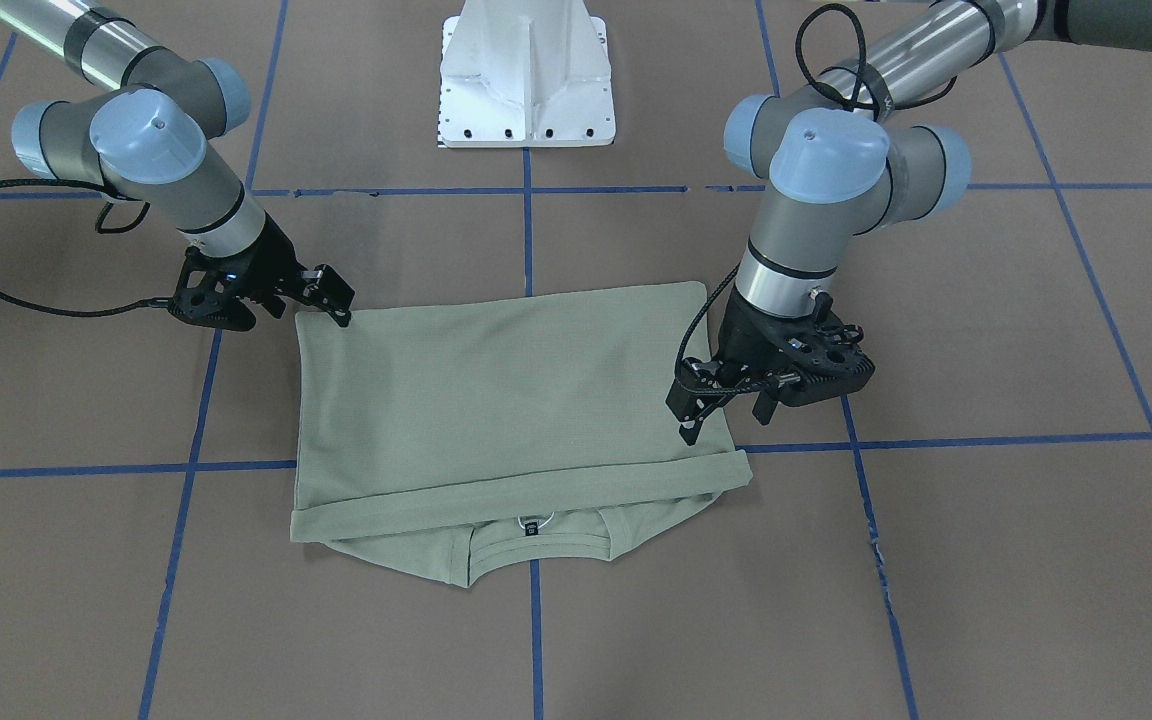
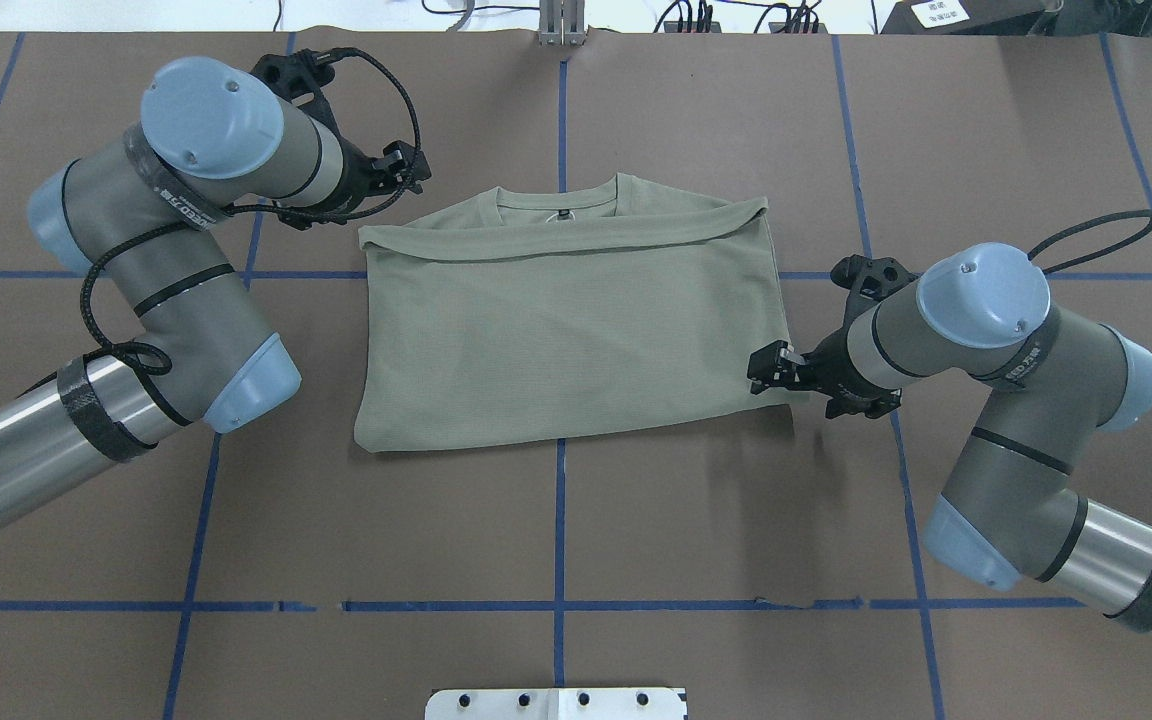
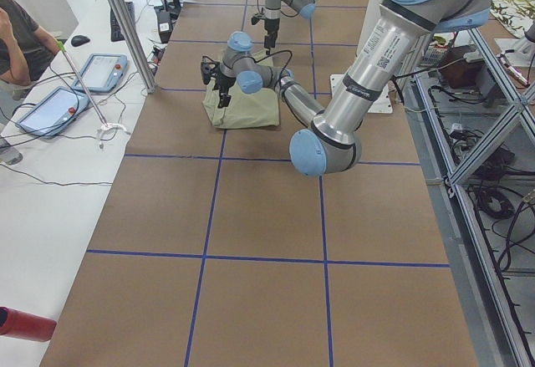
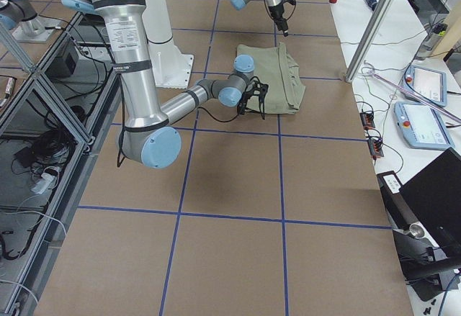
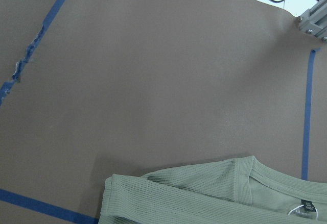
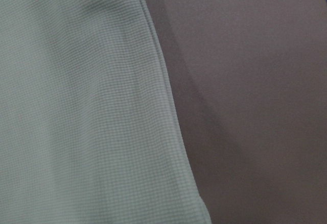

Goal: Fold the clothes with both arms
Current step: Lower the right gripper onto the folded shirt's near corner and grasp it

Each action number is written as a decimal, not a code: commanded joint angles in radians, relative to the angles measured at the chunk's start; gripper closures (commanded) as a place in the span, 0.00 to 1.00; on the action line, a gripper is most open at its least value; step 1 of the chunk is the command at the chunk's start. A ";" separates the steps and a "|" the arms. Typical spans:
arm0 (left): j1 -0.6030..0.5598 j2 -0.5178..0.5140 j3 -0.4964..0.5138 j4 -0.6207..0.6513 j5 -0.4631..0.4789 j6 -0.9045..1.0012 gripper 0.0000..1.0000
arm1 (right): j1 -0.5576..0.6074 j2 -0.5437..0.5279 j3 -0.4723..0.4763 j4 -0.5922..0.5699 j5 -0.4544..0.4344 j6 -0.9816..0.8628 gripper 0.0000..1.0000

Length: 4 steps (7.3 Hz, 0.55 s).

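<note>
A robotics lab: a brown desk [image 2: 736,500] gridded with blue tape [image 2: 559,520], teach pendants [image 4: 421,125], aluminium framing [image 3: 127,28] and loose cables [image 3: 499,204].

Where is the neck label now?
In the overhead view, the neck label sits inside the collar at the shirt's far edge, over the central blue tape line.

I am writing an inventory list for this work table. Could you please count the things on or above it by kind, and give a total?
Shirts: 1, the green shirt
Robot arms: 2, the left arm and the right arm
White bases: 1, the white base
Total: 4
</note>
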 commanded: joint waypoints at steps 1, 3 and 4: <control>0.000 -0.001 -0.001 0.000 -0.001 0.000 0.01 | -0.032 0.006 -0.017 0.002 -0.033 0.000 0.00; 0.000 0.002 -0.001 -0.001 -0.001 0.000 0.01 | -0.031 0.006 -0.011 0.003 -0.031 0.000 0.48; 0.000 0.001 -0.001 -0.001 0.001 0.000 0.01 | -0.026 0.004 -0.006 0.003 -0.031 -0.002 0.94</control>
